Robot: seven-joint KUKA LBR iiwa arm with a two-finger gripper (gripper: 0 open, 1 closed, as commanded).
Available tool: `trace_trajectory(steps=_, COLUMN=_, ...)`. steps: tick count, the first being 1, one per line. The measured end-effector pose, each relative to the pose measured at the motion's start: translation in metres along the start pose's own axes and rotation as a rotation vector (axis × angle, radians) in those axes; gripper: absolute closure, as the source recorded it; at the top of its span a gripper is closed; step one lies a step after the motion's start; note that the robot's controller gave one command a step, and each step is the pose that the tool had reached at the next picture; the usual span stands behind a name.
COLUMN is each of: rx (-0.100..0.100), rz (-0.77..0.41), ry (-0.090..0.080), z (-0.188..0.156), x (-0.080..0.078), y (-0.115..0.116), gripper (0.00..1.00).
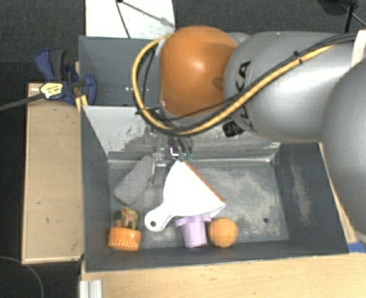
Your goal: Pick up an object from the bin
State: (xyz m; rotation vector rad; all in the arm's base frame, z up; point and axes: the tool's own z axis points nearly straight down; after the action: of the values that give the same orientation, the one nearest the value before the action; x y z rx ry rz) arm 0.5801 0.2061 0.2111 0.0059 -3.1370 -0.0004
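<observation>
the gripper is seen at the back of the bin; whether it is open or closed cannot be told. a white scoop-like piece lies just nearward of it, narrow end closest. its long axis is judged to run away from the gripper, handle pointed down-left.

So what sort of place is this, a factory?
Probably a robotics lab rather than a factory: a big grey arm reaches into a metal bin holding just a few odd things, such as a white scoop, a purple cup and an orange ball.
</observation>
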Motion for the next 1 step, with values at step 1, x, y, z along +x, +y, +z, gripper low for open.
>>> trace_trajectory(steps=1, rx=-0.002, rz=0.004, ry=-0.008, z=-0.0051, x=-0.0016, y=-0.0011, gripper=0.0)
